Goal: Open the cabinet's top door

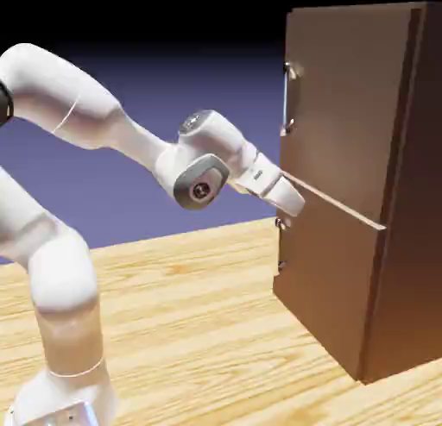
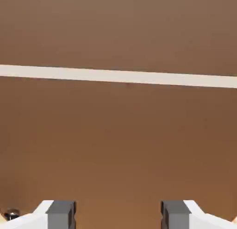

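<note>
The tall dark brown cabinet (image 1: 413,209) stands at the exterior view's right. Its top door (image 1: 345,105) lies flat and closed, with a slim silver handle (image 1: 287,97) near its left edge. My gripper (image 1: 292,200) is well below that handle, close to the front at the pale seam (image 1: 337,206) between the two doors. In the hand view, brown wood fills the picture, crossed by the pale seam (image 2: 118,77). My gripper (image 2: 118,216) is open; its grey fingertips (image 2: 60,213) stand wide apart with only wood showing between them.
The lower door (image 1: 332,286) carries a small handle (image 1: 280,243) just under my gripper. The cabinet rests on a light wooden table (image 1: 198,321). My white arm (image 1: 95,114) arches in from the left.
</note>
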Controlling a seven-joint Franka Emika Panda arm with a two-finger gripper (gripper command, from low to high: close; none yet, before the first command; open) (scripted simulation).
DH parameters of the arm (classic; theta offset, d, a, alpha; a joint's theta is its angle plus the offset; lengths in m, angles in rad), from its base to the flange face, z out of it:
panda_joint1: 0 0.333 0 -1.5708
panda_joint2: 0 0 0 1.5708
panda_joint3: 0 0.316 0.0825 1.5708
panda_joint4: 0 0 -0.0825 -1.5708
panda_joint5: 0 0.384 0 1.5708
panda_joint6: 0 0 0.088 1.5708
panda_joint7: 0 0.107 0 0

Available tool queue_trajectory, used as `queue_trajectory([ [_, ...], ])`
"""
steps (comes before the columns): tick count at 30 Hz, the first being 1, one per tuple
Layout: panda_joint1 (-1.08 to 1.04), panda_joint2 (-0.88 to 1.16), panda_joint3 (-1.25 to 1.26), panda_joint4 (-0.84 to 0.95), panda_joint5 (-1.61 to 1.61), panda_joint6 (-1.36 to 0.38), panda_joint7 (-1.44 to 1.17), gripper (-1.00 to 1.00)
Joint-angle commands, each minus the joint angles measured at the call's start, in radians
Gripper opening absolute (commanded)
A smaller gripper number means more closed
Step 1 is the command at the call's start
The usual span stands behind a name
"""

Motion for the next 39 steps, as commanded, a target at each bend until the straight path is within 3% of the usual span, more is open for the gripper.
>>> queue_trajectory([
  [1,-0.020,-0.014,0.022,0.010,0.044,-0.003,0.042,0.00],
  [39,-0.790,-0.560,0.868,0.374,1.696,-0.123,1.632,0.00],
])
